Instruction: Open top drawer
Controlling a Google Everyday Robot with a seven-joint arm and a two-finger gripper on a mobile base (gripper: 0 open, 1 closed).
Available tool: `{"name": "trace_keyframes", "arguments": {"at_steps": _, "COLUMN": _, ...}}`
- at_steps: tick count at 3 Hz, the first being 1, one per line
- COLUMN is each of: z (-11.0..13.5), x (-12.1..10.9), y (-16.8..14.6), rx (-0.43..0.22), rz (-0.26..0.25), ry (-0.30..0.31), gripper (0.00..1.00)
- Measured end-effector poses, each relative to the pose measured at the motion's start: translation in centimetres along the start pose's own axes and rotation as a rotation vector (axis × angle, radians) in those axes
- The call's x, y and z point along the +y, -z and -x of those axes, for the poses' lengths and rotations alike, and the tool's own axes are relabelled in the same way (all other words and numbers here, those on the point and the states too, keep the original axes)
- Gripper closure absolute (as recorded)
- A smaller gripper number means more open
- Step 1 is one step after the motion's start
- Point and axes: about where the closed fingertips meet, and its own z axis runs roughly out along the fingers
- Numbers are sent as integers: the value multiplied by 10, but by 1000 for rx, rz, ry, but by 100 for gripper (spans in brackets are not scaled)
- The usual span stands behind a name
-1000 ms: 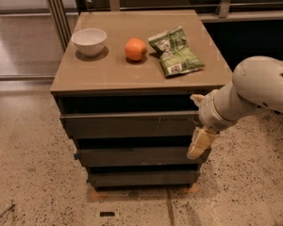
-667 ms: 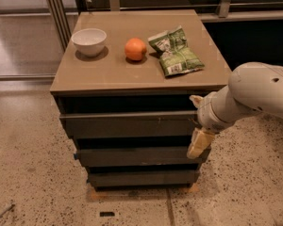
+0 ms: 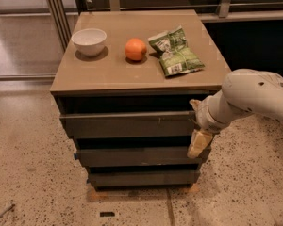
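The top drawer (image 3: 127, 125) is the widest dark grey front, just under the brown tabletop, with small pale scuffs near its right end and a dark gap above it. Two narrower dark grey drawer fronts (image 3: 139, 155) sit below it. My gripper (image 3: 198, 144) hangs from the white arm (image 3: 250, 98) at the right end of the top drawer, pointing down, with its tip over the right end of the middle drawer front. The gripper's wrist hides the top drawer's right edge.
On the cabinet top (image 3: 104, 74) stand a white bowl (image 3: 89, 41), an orange (image 3: 135, 49) and a green snack bag (image 3: 175, 55). Speckled floor surrounds the cabinet. A metal rail and a dark wall run behind it.
The white arm has shifted slightly left. The gripper stays at the top drawer's right end, and the drawer has not visibly moved.
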Motion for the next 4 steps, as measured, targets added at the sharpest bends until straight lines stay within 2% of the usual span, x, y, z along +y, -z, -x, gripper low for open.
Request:
{"name": "trace_keyframes", "arguments": {"at_steps": 2, "z": -9, "x": -12, "y": -31, "rx": 5, "rz": 38, "ry": -4, "gripper": 0}}
{"name": "trace_keyframes", "arguments": {"at_steps": 3, "z": -5, "x": -20, "y": -48, "rx": -4, "rz": 65, "ry": 14, "gripper": 0}}
{"name": "trace_keyframes", "arguments": {"at_steps": 4, "z": 6, "x": -32, "y": -76, "rx": -9, "rz": 119, "ry": 48, "gripper": 0}}
